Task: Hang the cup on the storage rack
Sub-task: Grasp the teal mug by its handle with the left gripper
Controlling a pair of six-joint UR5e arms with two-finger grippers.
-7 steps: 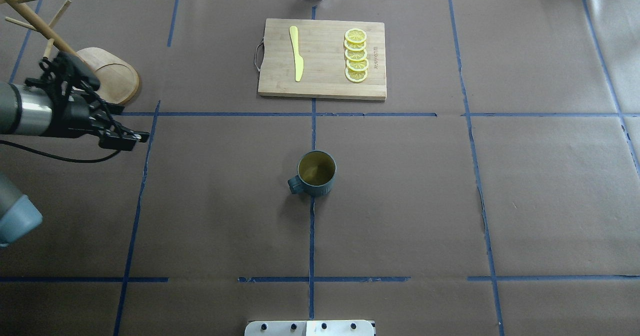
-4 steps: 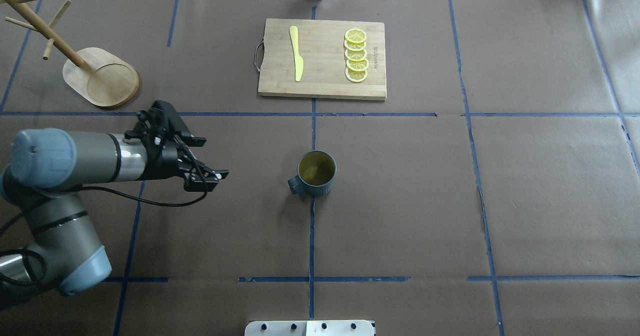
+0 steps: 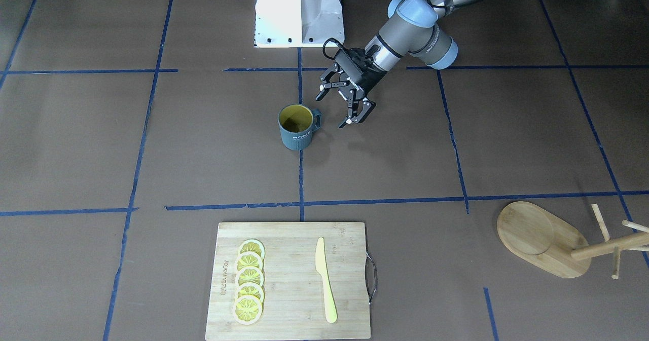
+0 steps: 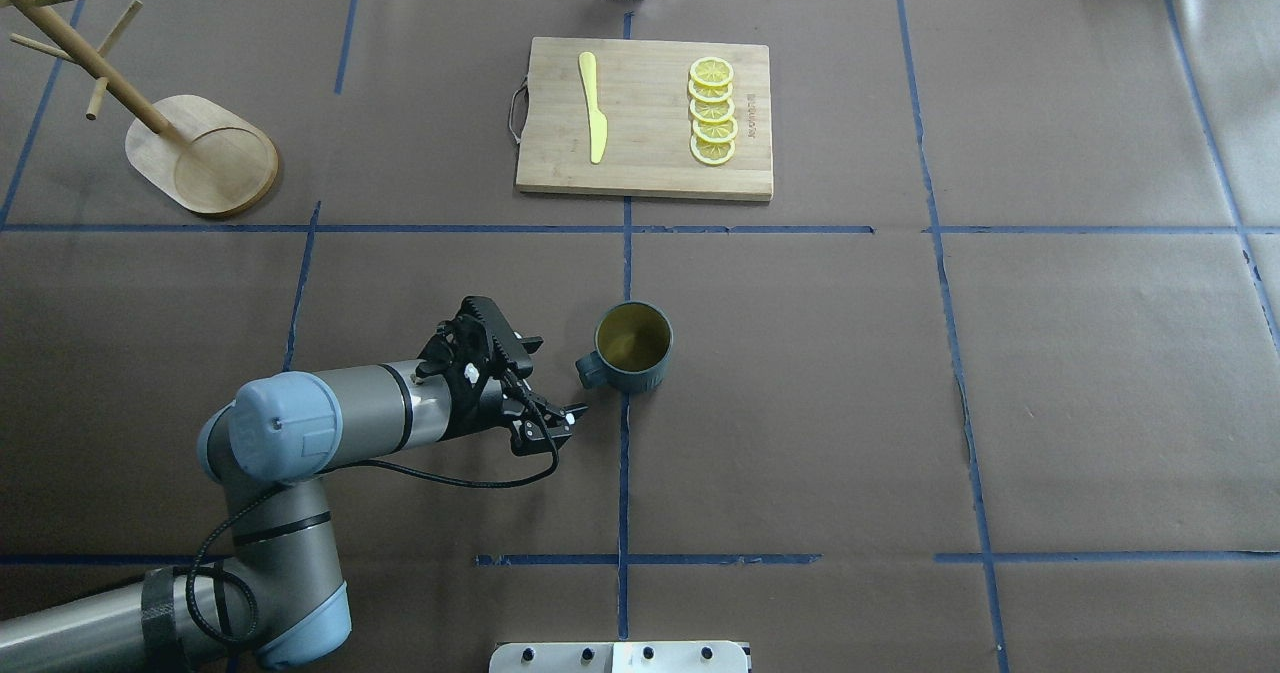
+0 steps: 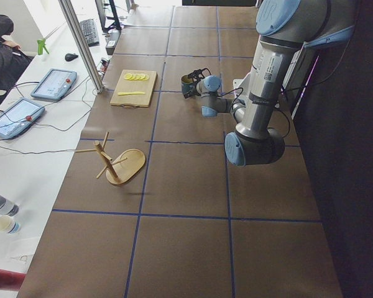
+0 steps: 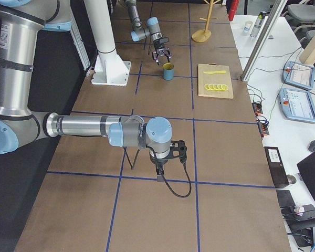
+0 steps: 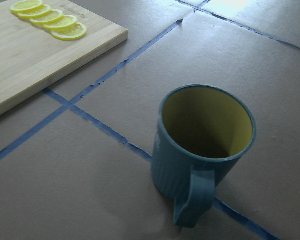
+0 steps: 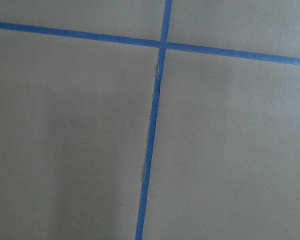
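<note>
The cup (image 4: 632,348) is a dark teal ribbed mug with a yellow inside. It stands upright at the table's middle, its handle towards my left arm. It also shows in the front view (image 3: 296,126) and close up in the left wrist view (image 7: 202,150). My left gripper (image 4: 550,381) is open and empty, low beside the handle without touching it; it also shows in the front view (image 3: 332,110). The storage rack (image 4: 200,153) stands at the far left with bare pegs. My right gripper (image 6: 165,163) shows only in the right side view, open and empty above the table.
A bamboo cutting board (image 4: 645,118) lies at the far middle, with a yellow knife (image 4: 592,108) and several lemon slices (image 4: 712,111) on it. The robot's white base (image 3: 299,11) stands at the near edge. Blue tape lines cross the brown paper.
My left arm has swung from beside the rack down and right across the table. Its open gripper is now next to the cup's handle. The cup has not moved.
</note>
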